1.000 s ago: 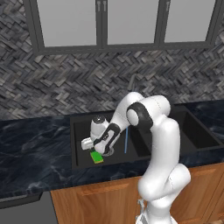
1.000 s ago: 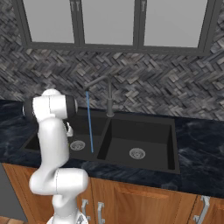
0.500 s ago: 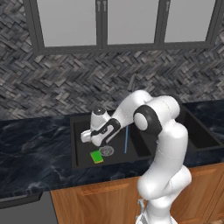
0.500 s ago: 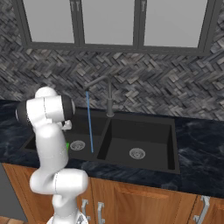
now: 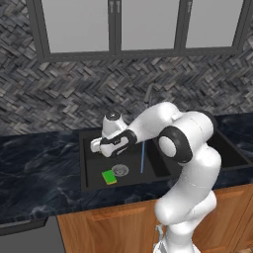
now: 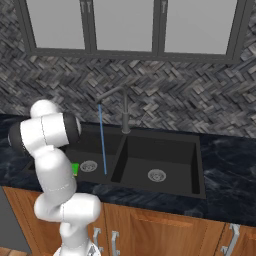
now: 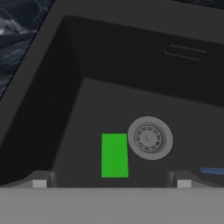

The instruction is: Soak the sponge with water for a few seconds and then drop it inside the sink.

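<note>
While the jaws stand wide apart and hold nothing, the gripper [image 5: 97,147] hangs above the sponge [image 7: 114,155], which lies flat below it on the sink [image 5: 160,167] floor, just beside the drain [image 7: 149,138].

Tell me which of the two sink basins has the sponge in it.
The left basin: the sponge lies flat beside its drain; the right basin holds none.

Green sponge [image 7: 114,155] — black sink [image 7: 65,109], seemingly matte.

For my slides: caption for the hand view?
Open gripper above the sponge lying beside the drain in the sink.
</note>
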Robot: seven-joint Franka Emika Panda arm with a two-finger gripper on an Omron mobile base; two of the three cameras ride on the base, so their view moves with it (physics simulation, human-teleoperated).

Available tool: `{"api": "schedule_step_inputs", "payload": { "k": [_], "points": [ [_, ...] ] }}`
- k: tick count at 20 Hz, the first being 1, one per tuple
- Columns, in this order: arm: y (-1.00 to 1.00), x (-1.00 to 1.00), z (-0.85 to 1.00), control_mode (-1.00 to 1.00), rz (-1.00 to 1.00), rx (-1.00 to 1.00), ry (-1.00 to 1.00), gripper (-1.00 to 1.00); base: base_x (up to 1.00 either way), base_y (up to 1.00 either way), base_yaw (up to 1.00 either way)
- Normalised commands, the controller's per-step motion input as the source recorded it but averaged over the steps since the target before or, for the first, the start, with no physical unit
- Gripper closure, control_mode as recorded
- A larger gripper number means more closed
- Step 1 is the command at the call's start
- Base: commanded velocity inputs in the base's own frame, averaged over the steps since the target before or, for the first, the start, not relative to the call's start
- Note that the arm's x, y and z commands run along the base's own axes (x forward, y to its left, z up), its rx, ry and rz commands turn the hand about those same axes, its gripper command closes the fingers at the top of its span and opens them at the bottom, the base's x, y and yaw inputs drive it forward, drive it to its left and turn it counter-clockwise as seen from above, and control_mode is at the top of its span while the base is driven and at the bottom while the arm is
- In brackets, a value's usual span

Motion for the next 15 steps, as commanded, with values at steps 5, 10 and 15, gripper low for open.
{"api": "schedule_step_inputs", "payload": {
  "k": [5,10,15],
  "points": [
    [0.0,-0.21,0.48,-1.0,0.02,0.03,-0.05,-1.0,0.0,0.0,0.0],
    [0.0,-0.25,0.48,-1.0,0.0,0.04,-0.05,-1.0,0.0,0.0,0.0],
    [-0.01,-0.37,0.41,-1.0,0.01,0.05,-0.09,-1.0,0.0,0.0,0.0]
  ]
}}
